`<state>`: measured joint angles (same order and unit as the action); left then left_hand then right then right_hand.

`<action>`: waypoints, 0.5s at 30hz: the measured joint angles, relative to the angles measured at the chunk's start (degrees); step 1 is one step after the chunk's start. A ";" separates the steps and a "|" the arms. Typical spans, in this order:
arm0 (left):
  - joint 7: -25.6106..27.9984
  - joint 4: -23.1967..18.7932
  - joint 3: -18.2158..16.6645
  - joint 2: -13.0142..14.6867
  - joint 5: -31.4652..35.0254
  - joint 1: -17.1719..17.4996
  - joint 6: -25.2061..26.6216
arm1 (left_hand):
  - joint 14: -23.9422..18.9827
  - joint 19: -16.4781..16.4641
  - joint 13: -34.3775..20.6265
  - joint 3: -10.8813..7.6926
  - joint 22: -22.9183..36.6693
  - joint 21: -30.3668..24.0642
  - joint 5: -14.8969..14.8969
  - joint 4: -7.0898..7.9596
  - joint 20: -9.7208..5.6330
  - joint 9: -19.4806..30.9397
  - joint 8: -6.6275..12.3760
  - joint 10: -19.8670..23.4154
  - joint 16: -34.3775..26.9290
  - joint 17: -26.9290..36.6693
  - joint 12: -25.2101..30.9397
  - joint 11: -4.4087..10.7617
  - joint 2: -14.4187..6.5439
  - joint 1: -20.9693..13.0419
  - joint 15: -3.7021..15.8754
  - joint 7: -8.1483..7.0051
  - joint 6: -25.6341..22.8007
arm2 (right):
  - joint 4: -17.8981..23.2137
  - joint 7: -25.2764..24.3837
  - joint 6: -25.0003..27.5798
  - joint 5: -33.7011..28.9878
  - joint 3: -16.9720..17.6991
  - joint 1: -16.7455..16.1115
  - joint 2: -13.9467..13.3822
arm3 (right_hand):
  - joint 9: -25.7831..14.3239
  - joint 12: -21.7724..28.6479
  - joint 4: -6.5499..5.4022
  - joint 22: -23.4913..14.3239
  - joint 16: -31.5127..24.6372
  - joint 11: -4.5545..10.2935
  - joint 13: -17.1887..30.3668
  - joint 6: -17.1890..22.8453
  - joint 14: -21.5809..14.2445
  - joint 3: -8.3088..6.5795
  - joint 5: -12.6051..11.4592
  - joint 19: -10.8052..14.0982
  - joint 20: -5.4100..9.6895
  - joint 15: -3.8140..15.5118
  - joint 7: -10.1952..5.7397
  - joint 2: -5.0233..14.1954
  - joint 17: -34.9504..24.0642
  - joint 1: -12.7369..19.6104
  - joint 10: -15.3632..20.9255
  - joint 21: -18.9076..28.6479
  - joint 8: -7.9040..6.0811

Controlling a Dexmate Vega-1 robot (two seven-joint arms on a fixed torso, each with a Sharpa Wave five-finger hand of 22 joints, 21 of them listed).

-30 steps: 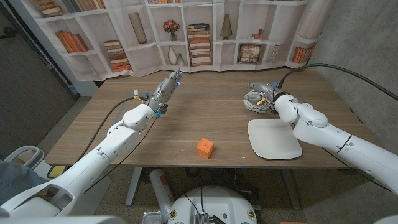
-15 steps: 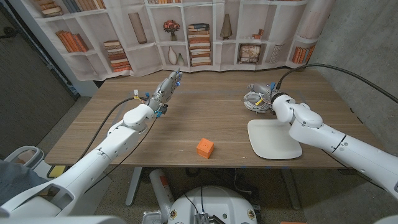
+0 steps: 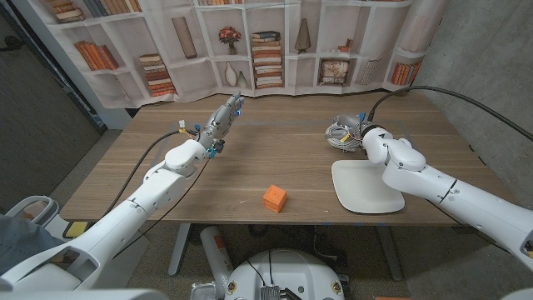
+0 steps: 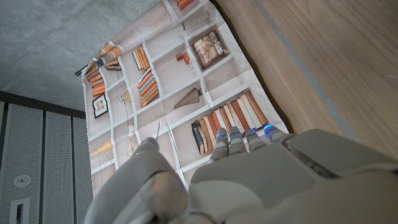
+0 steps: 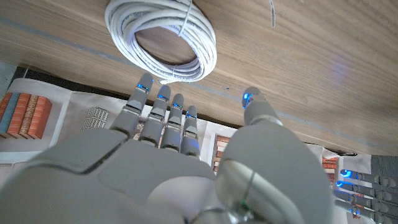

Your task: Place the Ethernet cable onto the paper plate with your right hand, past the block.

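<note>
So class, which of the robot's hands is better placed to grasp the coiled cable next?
The right hand: it is open right at the Ethernet cable. The left hand hangs far across the table.

Ethernet cable (image 3: 340,133): white, tidy round coil, flat on the wood, upper right of head view. Paper plate (image 3: 366,185): white, squarish, lower right, apart from cable. Orange block (image 3: 275,197): lower centre, left of plate.

White, orange and wood tones on our table

We see a white Ethernet cable (image 3: 341,134) coil, a plain white paper plate (image 3: 367,186), an orange block (image 3: 274,197) and a brown wood-grain table (image 3: 275,150); our right hand (image 5: 180,158) is pale grey with blue-lit fingertips (image 5: 143,84) (likewise the left hand (image 4: 242,174)), before a backdrop (image 3: 250,42) printed with bookshelves.
</note>
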<state>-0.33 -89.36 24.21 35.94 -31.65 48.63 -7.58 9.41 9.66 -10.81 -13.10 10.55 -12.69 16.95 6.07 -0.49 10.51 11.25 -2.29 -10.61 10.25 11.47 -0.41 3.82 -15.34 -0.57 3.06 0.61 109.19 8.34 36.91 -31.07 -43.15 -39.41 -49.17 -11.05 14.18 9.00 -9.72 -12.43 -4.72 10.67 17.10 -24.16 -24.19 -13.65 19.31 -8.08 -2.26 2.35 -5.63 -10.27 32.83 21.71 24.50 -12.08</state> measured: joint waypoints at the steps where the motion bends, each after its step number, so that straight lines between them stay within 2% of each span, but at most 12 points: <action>1: 0.01 -0.11 0.00 0.05 0.00 0.05 0.05 | 0.00 0.00 0.00 0.00 0.00 0.00 0.00 0.00 0.00 0.00 0.00 0.00 0.00 0.00 0.00 0.00 0.00 0.00 0.00 0.00 0.00 | -0.09 0.00 0.00 0.00 -0.09 0.06 0.04 | 0.00 0.00 0.00 0.00 0.00 0.00 0.00 0.00 0.04 0.00 0.00 0.00 0.00 -0.04 0.00 0.00 0.00 0.00 0.00 0.00 0.00; 5: 0.05 -0.31 0.00 0.11 0.00 0.17 0.19 | 0.00 0.00 0.00 0.24 0.00 0.00 0.00 0.24 0.00 0.00 0.00 0.00 0.00 0.00 0.00 0.00 0.00 0.00 0.00 0.00 0.00 | -0.47 0.16 0.50 -0.20 -0.40 0.25 0.21 | 0.00 -0.22 0.00 0.00 0.36 0.00 0.00 0.00 0.31 0.00 0.00 0.43 0.43 -0.31 0.00 0.19 0.00 0.19 0.00 0.00 0.00; 11: 0.27 -0.67 -0.02 0.27 0.00 0.32 0.41 | 0.00 0.00 0.00 0.24 -0.01 0.00 0.00 0.24 0.00 0.00 0.00 0.00 0.00 0.00 0.00 0.00 0.00 0.00 0.00 0.00 0.00 | -1.08 0.04 0.53 -0.19 -0.59 0.42 0.39 | 0.00 -0.45 -0.23 0.00 1.44 0.18 0.07 0.63 2.76 -0.24 -0.44 1.61 2.68 0.24 0.63 0.81 -0.28 1.46 -0.24 -0.57 0.00; 15: 0.43 -0.94 -0.04 0.41 0.03 0.42 0.64 | 0.00 0.00 0.00 0.24 -0.01 0.00 0.00 0.24 0.00 0.00 0.00 0.00 0.00 0.00 0.00 0.00 0.00 0.00 0.00 0.00 0.00 | -1.59 -0.22 0.38 0.09 -0.67 0.56 0.51 | 0.00 -0.45 -0.31 0.00 1.44 -0.11 0.14 1.02 3.11 -0.64 -0.44 1.81 2.88 0.45 1.02 1.05 -0.28 1.70 -0.55 -0.79 0.00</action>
<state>0.10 -90.30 24.17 36.35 -31.63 49.04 -6.94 9.40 9.66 -10.80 -12.86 10.54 -12.69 16.95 6.32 -0.49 10.52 11.25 -2.28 -10.61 10.25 11.47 -0.42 3.82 -15.34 -0.57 3.06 0.61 107.61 8.12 37.29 -30.99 -43.82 -38.85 -48.66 -11.05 13.73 8.69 -9.72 -10.99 -4.83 10.82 18.13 -21.05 -24.83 -14.09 21.13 -5.20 -1.81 3.38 -4.58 -10.55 34.53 21.16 23.71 -12.08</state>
